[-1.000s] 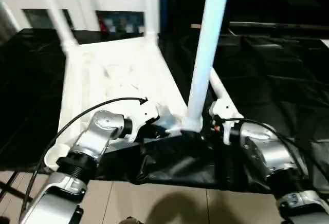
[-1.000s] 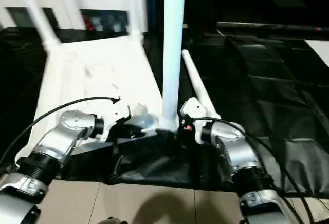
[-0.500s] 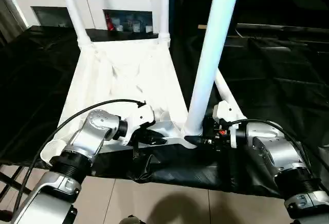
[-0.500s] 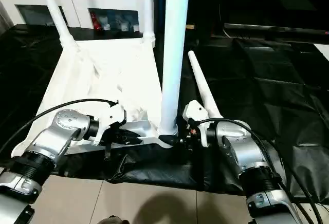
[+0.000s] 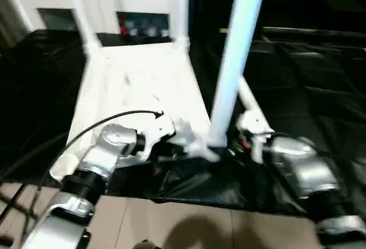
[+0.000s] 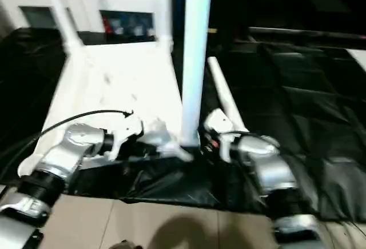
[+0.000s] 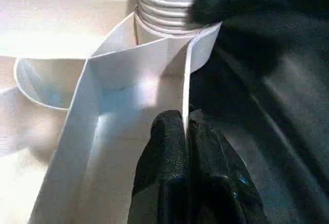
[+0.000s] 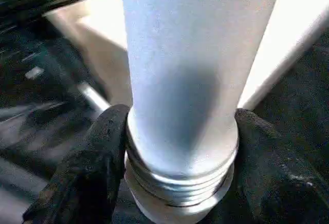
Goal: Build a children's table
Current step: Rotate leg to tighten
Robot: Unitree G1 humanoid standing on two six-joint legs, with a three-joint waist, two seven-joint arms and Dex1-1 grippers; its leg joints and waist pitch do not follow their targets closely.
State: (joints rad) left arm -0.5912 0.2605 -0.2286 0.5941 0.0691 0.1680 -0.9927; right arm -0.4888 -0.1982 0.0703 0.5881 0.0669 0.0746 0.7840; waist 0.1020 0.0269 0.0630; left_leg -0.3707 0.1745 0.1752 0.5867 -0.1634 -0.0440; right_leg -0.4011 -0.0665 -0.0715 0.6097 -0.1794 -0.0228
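The children's table (image 5: 137, 89) lies upside down on a work table covered with black sheet (image 5: 320, 77). Two legs already stand in the far corner sockets, and a third leg (image 5: 231, 72) stands upright in the near corner socket, on the robot's right side. A fourth leg (image 6: 220, 97) lies on the black sheet just beside the top, not yet mounted.

The left gripper (image 7: 186, 142) has its fingers clenched on the thin raised rim (image 7: 186, 90) of the top, close to the near socket. The right gripper (image 8: 180, 147) has its fingers around the threaded base of the upright leg, one finger (image 8: 87, 157) on each side, touching it.

In my judgement the step in hand is to screw this third leg into its socket; some threads are visible above the socket (image 7: 169, 39), so it is probably not fully seated.

The parts look like light, hollow plastic: stiff enough, but smooth and a little slippery. The leg is long and tapered, so it is better to hold it low, near the thread, where it is thickest and tips least. The rim is thin and can bend, so the grip there should be near the corner, where the walls meet and the top is strongest. The light top may turn together with the leg if it is not held firmly.
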